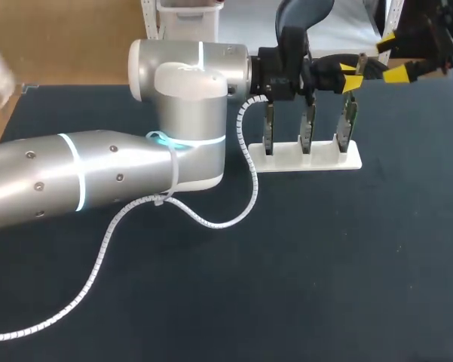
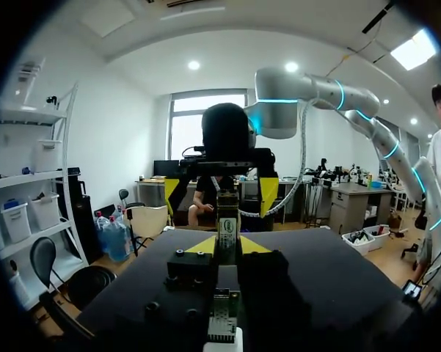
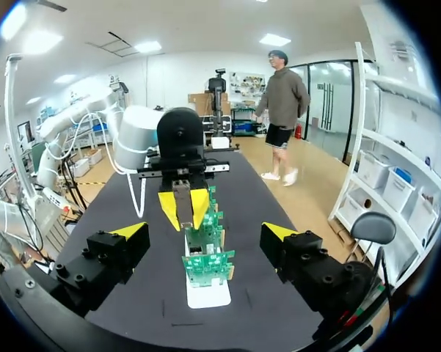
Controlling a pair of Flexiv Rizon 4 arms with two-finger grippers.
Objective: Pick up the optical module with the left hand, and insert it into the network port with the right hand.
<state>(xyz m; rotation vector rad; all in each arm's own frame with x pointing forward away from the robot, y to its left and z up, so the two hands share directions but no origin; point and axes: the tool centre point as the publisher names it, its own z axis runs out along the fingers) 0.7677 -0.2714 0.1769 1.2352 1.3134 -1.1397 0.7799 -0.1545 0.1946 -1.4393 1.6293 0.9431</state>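
1. The left fingers (image 2: pixel 253 246) are closed on the optical module (image 2: pixel 226 224) from both sides. It rises between their yellow tips, above the row of boards toward 1 o'clock on the table (image 1: pixel 324 264). I judge that a sideways push could turn it in that grip.
2. The right fingers (image 3: pixel 117 246) are spread wide and hold nothing, facing the module from about 1 o'clock of the stand. If they close off-centre, one finger would meet the module first and tilt it. If the left fingers let go before both right fingers touch, it could drop among the boards.
3. The left tips flank much of the module's sides, so the right fingers might pinch a tip along with it and jam the hand-over.
4. Three green boards (image 3: pixel 208 265) stand upright in a white stand (image 3: pixel 208 295) just below. I cannot tell where the port's mouth is. A module brought in tilted would likely shove a board or slide the stand rather than seat.
5. The left arm's spiral cable (image 1: pixel 211 222) passes the stand's 9 o'clock end, and a pull-back could drag it against the stand.
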